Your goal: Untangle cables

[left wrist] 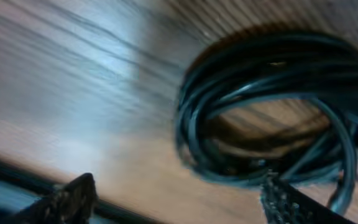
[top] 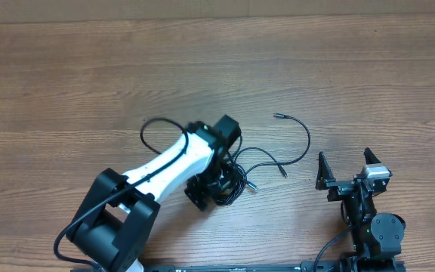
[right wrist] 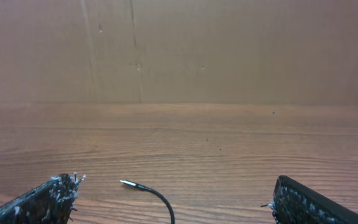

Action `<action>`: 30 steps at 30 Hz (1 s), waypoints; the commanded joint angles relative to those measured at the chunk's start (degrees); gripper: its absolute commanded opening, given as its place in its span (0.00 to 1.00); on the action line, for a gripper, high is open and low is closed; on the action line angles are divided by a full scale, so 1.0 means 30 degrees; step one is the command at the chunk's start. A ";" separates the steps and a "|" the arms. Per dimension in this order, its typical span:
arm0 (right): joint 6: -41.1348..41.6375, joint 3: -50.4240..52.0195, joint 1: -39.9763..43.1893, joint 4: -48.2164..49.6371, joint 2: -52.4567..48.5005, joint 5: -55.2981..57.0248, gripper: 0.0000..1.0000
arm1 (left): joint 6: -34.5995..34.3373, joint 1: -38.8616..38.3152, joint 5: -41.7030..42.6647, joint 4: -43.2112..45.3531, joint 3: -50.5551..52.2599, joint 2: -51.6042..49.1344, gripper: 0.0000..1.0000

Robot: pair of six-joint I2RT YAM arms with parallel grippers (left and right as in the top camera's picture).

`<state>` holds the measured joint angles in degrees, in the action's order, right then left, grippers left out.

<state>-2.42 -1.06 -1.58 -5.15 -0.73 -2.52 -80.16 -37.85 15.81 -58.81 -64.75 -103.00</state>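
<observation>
Coiling cables (top: 239, 181) | free strand (top: 306, 140) arcs right | plug tip (top: 276, 115) facing left

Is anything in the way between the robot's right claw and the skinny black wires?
No, nothing visible is in the way. Only bare table lies between the open right gripper and the nearest loose loop of the cables. The left gripper hangs over the knotted part farther along.
</observation>
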 commanded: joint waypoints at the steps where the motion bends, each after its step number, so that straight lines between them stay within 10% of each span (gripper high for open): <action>1: -0.0087 0.0197 -0.0095 0.0138 0.0189 0.0168 1.00 | -0.4000 -0.0736 0.1100 0.2106 0.1413 0.0058 0.72; 5: -0.0087 0.0197 -0.0095 0.0138 0.0189 0.0168 0.99 | -0.4284 -0.1566 -0.0102 0.5173 0.2346 0.0058 0.55; 10: -0.0087 0.0197 -0.0095 0.0138 0.0189 0.0168 1.00 | -0.3759 -0.2149 -0.3308 0.5195 0.2463 0.0058 0.04; 17: -0.0087 0.0197 -0.0095 0.0138 0.0189 0.0168 1.00 | -0.0940 -0.0750 -0.6186 0.2157 0.1676 0.0517 0.04; 27: -0.0087 0.0197 -0.0095 0.0138 0.0189 0.0168 1.00 | 1.1628 0.1268 -1.1825 0.0102 -0.2120 0.1020 0.05; 30: -0.0087 0.0197 -0.0095 0.0138 0.0189 0.0168 1.00 | 1.3879 0.1268 -1.2007 0.0969 -0.2135 0.1005 0.22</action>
<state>-2.39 -1.06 -1.61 -5.13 -0.73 -2.55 -52.64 -34.02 -14.87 -56.90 -70.00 -101.62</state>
